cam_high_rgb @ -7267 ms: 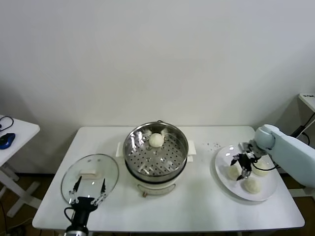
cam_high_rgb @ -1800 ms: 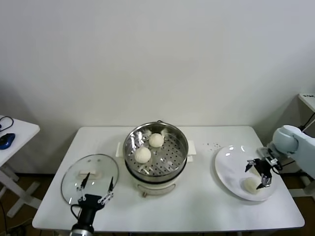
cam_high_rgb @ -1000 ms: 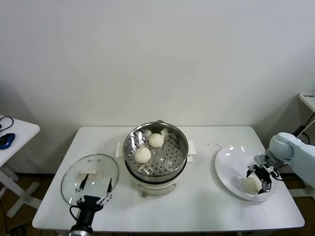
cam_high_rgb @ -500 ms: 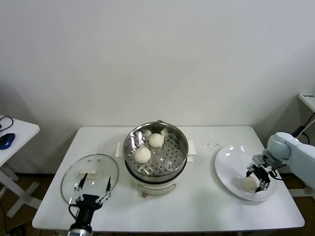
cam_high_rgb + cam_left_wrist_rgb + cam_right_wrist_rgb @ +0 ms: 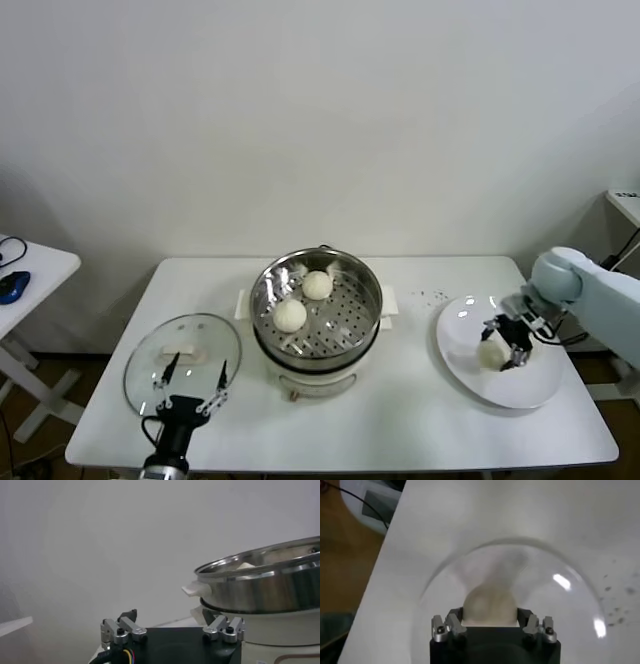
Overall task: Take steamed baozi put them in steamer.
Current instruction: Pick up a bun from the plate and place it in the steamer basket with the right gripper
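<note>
The steamer (image 5: 330, 335) stands mid-table with two baozi inside, one at the back (image 5: 318, 285) and one at the front left (image 5: 291, 315). My right gripper (image 5: 503, 350) is shut on a third baozi (image 5: 490, 353) and holds it just above the white plate (image 5: 520, 385). In the right wrist view the baozi (image 5: 490, 605) sits between the fingers of the right gripper (image 5: 490, 616) over the plate (image 5: 560, 610). No other baozi shows. My left gripper (image 5: 190, 378) is open and idle at the table's front left; its wrist view shows the left gripper (image 5: 172, 625) beside the steamer (image 5: 265, 590).
A round glass lid (image 5: 183, 345) with a white handle lies flat on the table left of the steamer, under my left gripper. Dark specks (image 5: 435, 294) dot the table behind the plate. A side table with a blue mouse (image 5: 12, 286) stands far left.
My right gripper came down on the last baozi on the plate, shut on it, and has lifted it just above the plate. The left arm barely moved.
</note>
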{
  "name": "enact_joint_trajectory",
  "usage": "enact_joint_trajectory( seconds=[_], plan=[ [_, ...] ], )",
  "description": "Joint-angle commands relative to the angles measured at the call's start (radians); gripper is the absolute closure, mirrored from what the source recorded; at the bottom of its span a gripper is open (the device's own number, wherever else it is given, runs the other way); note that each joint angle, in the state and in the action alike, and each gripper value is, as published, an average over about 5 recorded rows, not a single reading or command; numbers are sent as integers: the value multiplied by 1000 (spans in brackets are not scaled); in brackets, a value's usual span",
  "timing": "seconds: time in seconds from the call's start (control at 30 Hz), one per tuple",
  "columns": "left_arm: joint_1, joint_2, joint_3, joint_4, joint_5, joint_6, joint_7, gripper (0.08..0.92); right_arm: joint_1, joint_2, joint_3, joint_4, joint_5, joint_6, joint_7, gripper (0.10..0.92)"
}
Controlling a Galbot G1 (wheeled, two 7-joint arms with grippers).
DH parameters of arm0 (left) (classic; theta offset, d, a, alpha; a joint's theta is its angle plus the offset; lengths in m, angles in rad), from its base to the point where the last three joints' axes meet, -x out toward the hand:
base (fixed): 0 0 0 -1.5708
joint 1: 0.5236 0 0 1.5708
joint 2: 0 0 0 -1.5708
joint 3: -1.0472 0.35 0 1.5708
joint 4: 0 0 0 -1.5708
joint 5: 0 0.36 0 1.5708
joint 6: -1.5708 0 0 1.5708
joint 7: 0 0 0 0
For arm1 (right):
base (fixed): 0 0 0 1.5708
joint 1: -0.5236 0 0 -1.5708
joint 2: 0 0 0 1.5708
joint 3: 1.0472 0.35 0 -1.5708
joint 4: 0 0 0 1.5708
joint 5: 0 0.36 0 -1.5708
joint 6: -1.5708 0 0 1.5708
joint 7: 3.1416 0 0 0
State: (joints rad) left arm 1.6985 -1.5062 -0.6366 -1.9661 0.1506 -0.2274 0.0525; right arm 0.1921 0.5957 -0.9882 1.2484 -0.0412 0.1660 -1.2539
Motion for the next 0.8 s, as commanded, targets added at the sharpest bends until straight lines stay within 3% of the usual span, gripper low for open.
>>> enact_joint_trajectory(
  seconds=[0.03,0.2,0.5,0.8],
  plan=[
    [-5,0,0,-3,3,8,0,177,541,130,-325,148,79,165,-33,330],
    [-7,2,0,-2,3,11,0,177,657,237,-345,228,53,266,-34,330],
    [4,-4,22,-1,8,16,-3,177,590,368,-318,400,-17,288,-22,330],
    [21,3,12,-6,-2,16,-4,177,407,560,-235,319,-166,329,-10,330]
  ],
)
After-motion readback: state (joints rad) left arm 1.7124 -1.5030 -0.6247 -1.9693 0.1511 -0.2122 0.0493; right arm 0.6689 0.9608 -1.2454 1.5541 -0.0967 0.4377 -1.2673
